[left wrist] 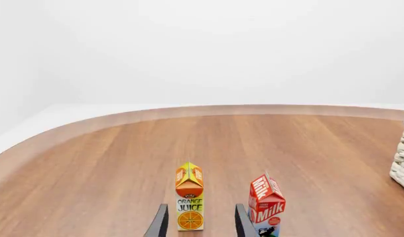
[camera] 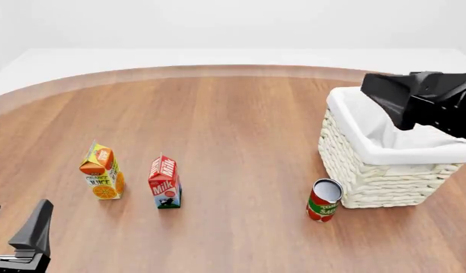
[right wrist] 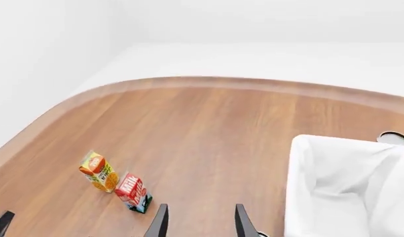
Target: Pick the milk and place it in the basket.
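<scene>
The milk (camera: 164,183) is a small carton with a red top, standing upright on the wooden table just right of an orange juice carton (camera: 102,172). The wicker basket (camera: 369,170) with white lining stands at the right. My left gripper (camera: 19,209) is open at the near left corner, short of both cartons. In the left wrist view the left gripper (left wrist: 200,228) lines up with the juice, and the milk (left wrist: 266,202) is off to one side. My right gripper (right wrist: 200,219) is open and empty, high beside the basket (right wrist: 307,187). The milk (right wrist: 132,191) stands far to the left of it.
A red can (camera: 324,200) stands upright against the basket's near left corner. The right arm (camera: 423,96) hangs over the basket's far right part. The table's curved far edge (camera: 217,69) meets a white floor.
</scene>
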Available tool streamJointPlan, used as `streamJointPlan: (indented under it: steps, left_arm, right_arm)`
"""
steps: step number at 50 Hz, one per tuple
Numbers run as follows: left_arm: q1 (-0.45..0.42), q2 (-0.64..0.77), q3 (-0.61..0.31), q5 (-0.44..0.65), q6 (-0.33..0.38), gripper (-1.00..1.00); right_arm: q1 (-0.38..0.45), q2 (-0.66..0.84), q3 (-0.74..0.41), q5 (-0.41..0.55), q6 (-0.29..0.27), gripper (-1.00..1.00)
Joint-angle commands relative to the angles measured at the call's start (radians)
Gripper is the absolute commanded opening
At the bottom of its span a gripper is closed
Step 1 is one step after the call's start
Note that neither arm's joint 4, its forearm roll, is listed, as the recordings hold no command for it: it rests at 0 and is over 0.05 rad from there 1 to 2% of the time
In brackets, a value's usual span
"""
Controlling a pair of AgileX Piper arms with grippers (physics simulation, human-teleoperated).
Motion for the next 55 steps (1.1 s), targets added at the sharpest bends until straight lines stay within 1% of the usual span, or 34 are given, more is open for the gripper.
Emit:
streamJointPlan:
  steps: [1,6,7,10,12,14,16,18,20,23,29,34,40,44,55]
  left_arm:
    - [0.000,0.000,0.000,0.000,0.000,1.00]
    - [0.000,0.000,0.000,0.000,0.000,1.00]
    - [0.000,0.000,0.000,0.000,0.000,1.00]
    - [0.000,0.000,0.000,0.000,0.000,1.00]
    - [0.000,0.000,0.000,0.000,0.000,1.00]
    - [0.000,0.000,0.000,0.000,0.000,1.00]
    - [0.000,0.000,0.000,0.000,0.000,1.00]
    - [0.000,0.000,0.000,0.000,0.000,1.00]
    - [0.000,0.000,0.000,0.000,0.000,1.00]
    - [0.000,0.000,0.000,0.000,0.000,1.00]
    - [0.000,0.000,0.000,0.000,0.000,1.00]
    - [0.000,0.000,0.000,0.000,0.000,1.00]
    - [0.000,0.000,0.000,0.000,0.000,1.00]
    - [0.000,0.000,0.000,0.000,0.000,1.00]
    - [0.000,0.000,0.000,0.000,0.000,1.00]
  right_arm:
    - [0.067,0.162,-0.166,0.050,-0.006,1.00]
    - [0.081,0.199,-0.211,0.063,-0.007,1.00]
    - [0.098,0.232,-0.235,0.065,0.000,1.00]
    - [0.112,0.267,-0.262,0.067,0.002,1.00]
    - [0.130,0.304,-0.290,0.068,0.013,1.00]
    - [0.184,0.385,-0.324,0.075,0.065,1.00]
    - [0.174,0.388,-0.329,0.076,0.070,1.00]
    - [0.172,0.399,-0.347,0.076,0.060,1.00]
    - [0.187,0.436,-0.368,0.083,0.096,1.00]
    - [0.195,0.467,-0.390,0.083,0.101,1.00]
    - [0.242,0.551,-0.451,0.090,0.147,1.00]
    - [0.265,0.596,-0.484,0.092,0.161,1.00]
    - [0.279,0.655,-0.497,0.080,0.198,1.00]
    - [0.278,0.680,-0.501,0.073,0.197,1.00]
    - [0.269,0.770,-0.593,0.096,0.240,1.00]
